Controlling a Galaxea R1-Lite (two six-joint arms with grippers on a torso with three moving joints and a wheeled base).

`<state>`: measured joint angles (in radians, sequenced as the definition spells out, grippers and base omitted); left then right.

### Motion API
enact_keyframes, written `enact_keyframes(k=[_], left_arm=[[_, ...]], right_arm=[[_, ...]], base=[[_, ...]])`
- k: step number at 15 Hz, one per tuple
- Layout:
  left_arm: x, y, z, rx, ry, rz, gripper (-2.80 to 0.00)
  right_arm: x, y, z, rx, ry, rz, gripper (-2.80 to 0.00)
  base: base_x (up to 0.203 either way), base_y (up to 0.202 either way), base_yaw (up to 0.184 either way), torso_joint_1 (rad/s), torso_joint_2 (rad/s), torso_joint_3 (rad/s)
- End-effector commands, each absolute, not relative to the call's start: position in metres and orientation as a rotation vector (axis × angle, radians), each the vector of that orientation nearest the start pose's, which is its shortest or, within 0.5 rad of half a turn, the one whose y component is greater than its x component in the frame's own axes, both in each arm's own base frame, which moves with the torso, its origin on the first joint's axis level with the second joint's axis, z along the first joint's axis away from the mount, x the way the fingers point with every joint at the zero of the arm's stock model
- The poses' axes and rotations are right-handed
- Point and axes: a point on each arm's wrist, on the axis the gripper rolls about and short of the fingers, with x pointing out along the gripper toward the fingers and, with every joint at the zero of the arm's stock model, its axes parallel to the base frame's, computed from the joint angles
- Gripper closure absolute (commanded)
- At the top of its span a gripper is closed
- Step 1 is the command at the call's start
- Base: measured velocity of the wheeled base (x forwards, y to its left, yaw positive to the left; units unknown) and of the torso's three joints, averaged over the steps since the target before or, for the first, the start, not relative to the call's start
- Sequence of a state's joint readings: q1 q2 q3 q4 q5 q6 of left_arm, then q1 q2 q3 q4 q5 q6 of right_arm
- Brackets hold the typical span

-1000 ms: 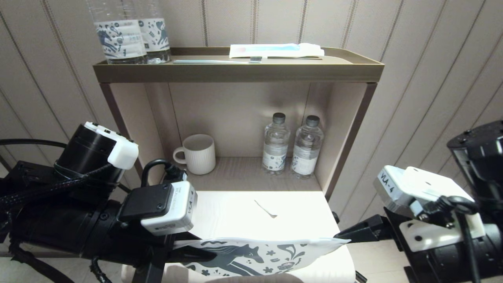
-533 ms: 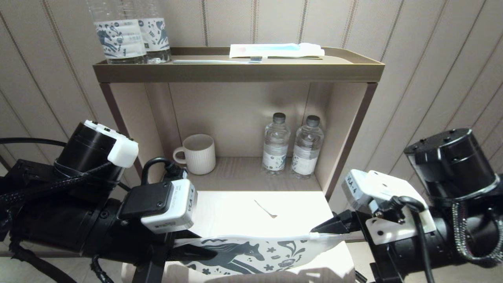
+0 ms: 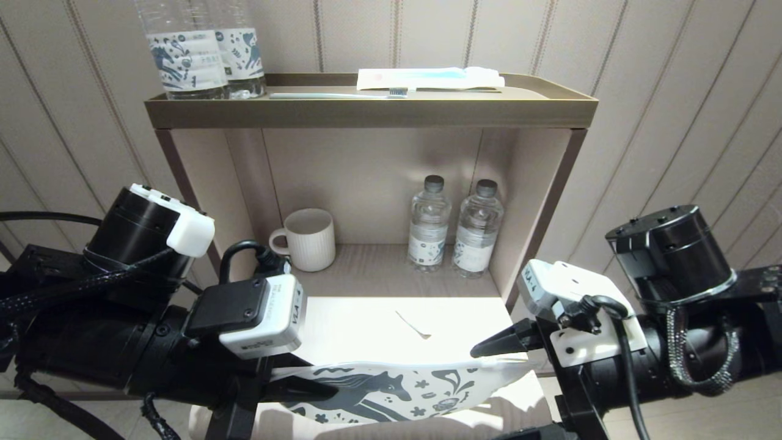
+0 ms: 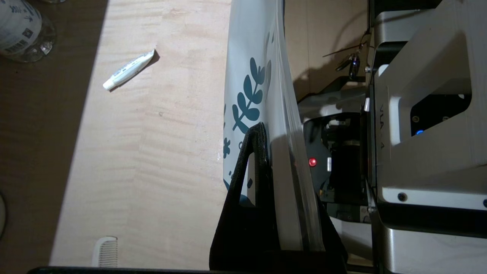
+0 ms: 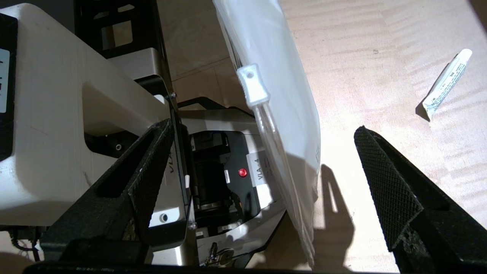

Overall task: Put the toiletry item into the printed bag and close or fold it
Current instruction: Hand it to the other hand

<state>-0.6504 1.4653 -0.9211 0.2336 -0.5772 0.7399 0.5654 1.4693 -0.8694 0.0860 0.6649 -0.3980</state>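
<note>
The printed bag (image 3: 391, 391), white with a dark blue horse, hangs flat over the front of the table. My left gripper (image 3: 305, 391) is shut on its left end; in the left wrist view the black fingers (image 4: 255, 152) pinch the bag (image 4: 243, 76) by its edge. My right gripper (image 3: 489, 351) stands open at the bag's right end. In the right wrist view the bag (image 5: 281, 76) and its white zip slider (image 5: 251, 85) lie between the wide-apart fingers (image 5: 388, 182), touching neither. The white comb (image 4: 105, 251) lies on the table, seen only at the left wrist view's edge.
A small white tube (image 3: 414, 325) lies mid-table. The shelf behind holds a ribbed cup (image 3: 308, 238) and two water bottles (image 3: 452, 226). On its top tray (image 3: 366, 113) stand two bottles (image 3: 201, 49), a pale blue toothbrush (image 3: 342, 95) and a striped packet (image 3: 427, 77).
My right arm has swung left and forward, bringing its open fingers around the bag's right end. The left gripper and bag have barely moved.
</note>
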Motion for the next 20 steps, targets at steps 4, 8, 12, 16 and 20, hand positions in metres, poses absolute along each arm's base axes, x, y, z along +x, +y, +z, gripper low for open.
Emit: enact_keyframes(k=[4, 8, 12, 16, 20], left_arm=[[0.1766, -0.1499, 0.1996, 0.64, 0.37, -1.419, 0.0], [0.1775, -0.1506, 0.2025, 0.641, 0.36, -1.417, 0.0], [0.1774, -0.1505, 0.2029, 0.641, 0.359, -1.417, 0.0], [0.1772, -0.1503, 0.2032, 0.641, 0.357, -1.417, 0.0], [0.1773, -0.1504, 0.2013, 0.641, 0.367, -1.417, 0.0]], right_arm=[[0.191, 0.1382, 0.1992, -0.305, 0.473, 1.334, -2.8], [0.1939, 0.1411, 0.1976, -0.302, 0.481, 1.343, -2.8], [0.1933, 0.1394, 0.1999, -0.299, 0.479, 1.336, -2.8], [0.1957, 0.1409, 0.1991, -0.297, 0.483, 1.337, 0.0], [0.1981, 0.1428, 0.1985, -0.302, 0.478, 1.341, 0.0]], base=[[0.0, 0.0, 0.0, 0.0, 0.0, 0.0], [0.0, 0.0, 0.0, 0.0, 0.0, 0.0], [0.0, 0.0, 0.0, 0.0, 0.0, 0.0], [0.0, 0.0, 0.0, 0.0, 0.0, 0.0], [0.0, 0.0, 0.0, 0.0, 0.0, 0.0]])
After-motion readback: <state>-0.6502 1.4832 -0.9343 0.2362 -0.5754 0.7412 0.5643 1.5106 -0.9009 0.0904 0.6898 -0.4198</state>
